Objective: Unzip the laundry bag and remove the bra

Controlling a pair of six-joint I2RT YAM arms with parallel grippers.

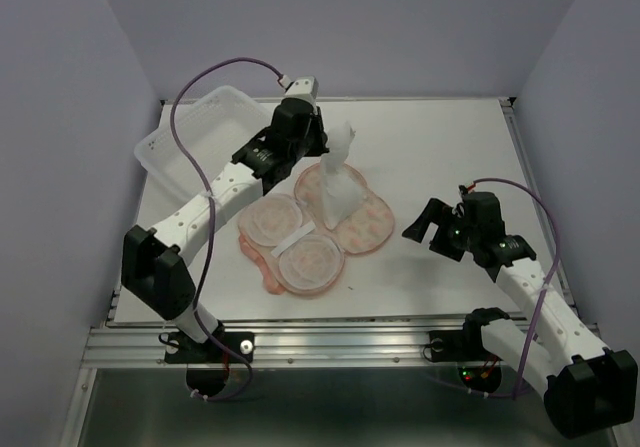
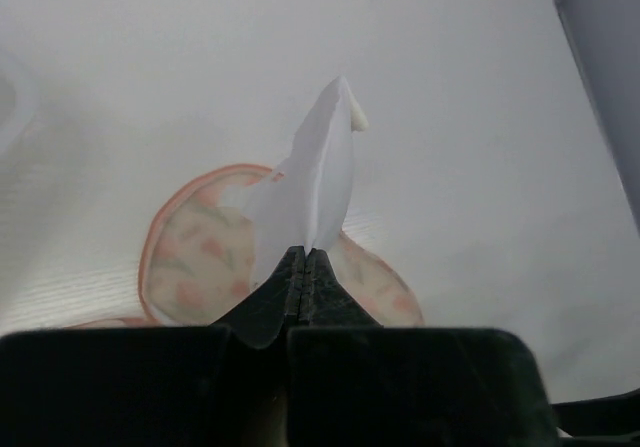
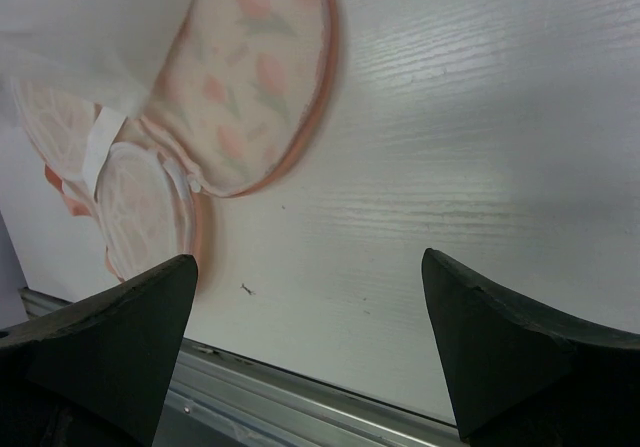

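Observation:
The laundry bag [image 1: 300, 252] lies unzipped and spread flat at mid-table. Its mesh-lined half is nearer me and its printed half [image 1: 368, 225] is farther right. My left gripper [image 1: 328, 147] is shut on the white bra [image 1: 340, 182] and holds it up over the printed half, with its lower end still touching the bag. In the left wrist view the bra [image 2: 315, 177] rises from my shut gripper [image 2: 305, 254] above the bag [image 2: 195, 257]. My right gripper [image 1: 420, 225] is open and empty over bare table right of the bag, as the right wrist view [image 3: 309, 259] shows, with the bag [image 3: 260, 87] at upper left.
A white perforated plastic basket [image 1: 195, 137] stands at the back left, beside the left arm. The metal rail at the table's near edge [image 3: 300, 407] runs well nearer me than the right gripper. Lilac walls close in the table at the left, back and right.

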